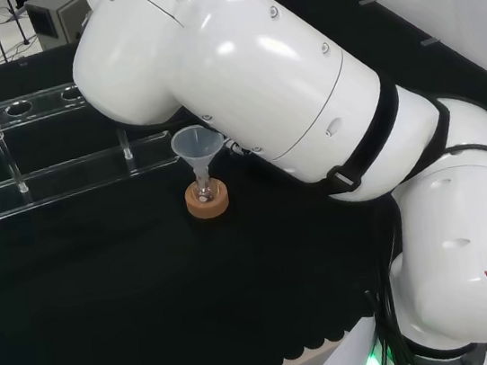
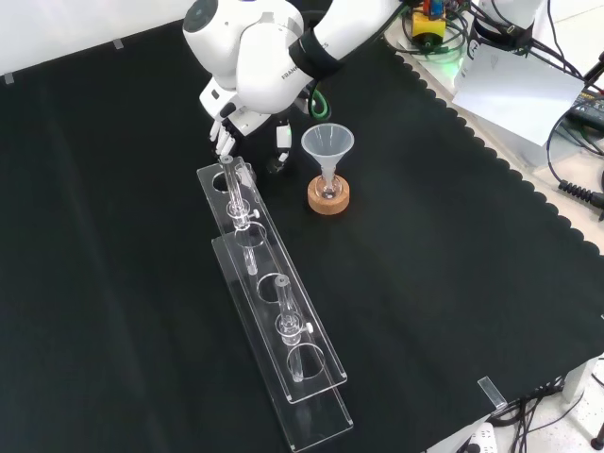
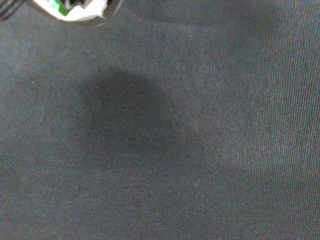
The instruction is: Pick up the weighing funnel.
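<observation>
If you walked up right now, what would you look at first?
The big white robot arm looms at the right of the head view. Next comes the clear funnel, standing mouth up in a small flask on a cork ring. In the front view, a long clear rack holding tubes stretches from near the hand toward the camera.

black cloth (image 2: 453, 302), white arm (image 1: 303, 92), black and white hand (image 2: 225, 138), tan cork ring (image 2: 328, 199), clear funnel (image 2: 327, 143)
</observation>
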### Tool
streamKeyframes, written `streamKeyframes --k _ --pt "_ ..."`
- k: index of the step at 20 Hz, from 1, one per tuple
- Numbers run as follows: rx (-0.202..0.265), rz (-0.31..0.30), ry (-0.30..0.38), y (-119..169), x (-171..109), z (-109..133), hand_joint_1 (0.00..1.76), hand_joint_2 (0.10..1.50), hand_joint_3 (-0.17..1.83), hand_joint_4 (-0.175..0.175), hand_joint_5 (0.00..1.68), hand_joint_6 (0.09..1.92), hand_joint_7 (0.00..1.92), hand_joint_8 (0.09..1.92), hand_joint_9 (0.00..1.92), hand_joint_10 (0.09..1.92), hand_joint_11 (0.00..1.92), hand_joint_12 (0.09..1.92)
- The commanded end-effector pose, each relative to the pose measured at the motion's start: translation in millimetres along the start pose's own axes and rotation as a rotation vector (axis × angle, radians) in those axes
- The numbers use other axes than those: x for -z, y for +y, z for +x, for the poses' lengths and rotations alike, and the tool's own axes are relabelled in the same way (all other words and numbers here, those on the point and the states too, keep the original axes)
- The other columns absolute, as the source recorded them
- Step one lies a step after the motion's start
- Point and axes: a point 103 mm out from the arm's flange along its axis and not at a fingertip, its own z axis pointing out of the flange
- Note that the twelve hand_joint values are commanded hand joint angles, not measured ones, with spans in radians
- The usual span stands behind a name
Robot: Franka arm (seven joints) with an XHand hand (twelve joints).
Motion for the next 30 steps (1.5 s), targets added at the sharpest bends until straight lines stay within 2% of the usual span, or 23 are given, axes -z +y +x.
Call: streamKeyframes --k 1,8,16,21,26,30 --pt "-0.006 -0.002 -0.013 2.2 -0.8 7.0 0.83 0.61 0.64 -0.063 0.50 0.43 0.53 0.72 0.80 0.54 0.56 1.27" --pt "-0.001 -0.001 -0.003 3.5 -1.4 5.5 0.83 0.62 0.64 -0.062 0.50 0.45 0.53 0.72 0.80 0.55 0.56 1.27" --pt "-0.004 -0.012 -0.013 6.0 -1.4 5.1 0.84 0.63 0.64 -0.042 0.63 0.70 0.54 0.72 0.80 0.55 0.56 1.27" --pt "0.008 -0.012 -0.006 8.3 -2.7 -7.3 0.86 0.65 0.64 -0.028 0.74 0.78 0.55 0.72 0.82 0.55 0.57 1.27" --pt "0.003 -0.015 -0.033 7.6 -0.5 7.0 0.86 0.65 0.64 -0.030 0.72 0.79 0.55 0.72 0.83 0.55 0.58 1.26" --pt "0.001 -0.010 -0.037 7.2 1.4 9.6 0.86 0.65 0.64 -0.034 0.68 0.82 0.55 0.71 0.83 0.54 0.58 1.26"
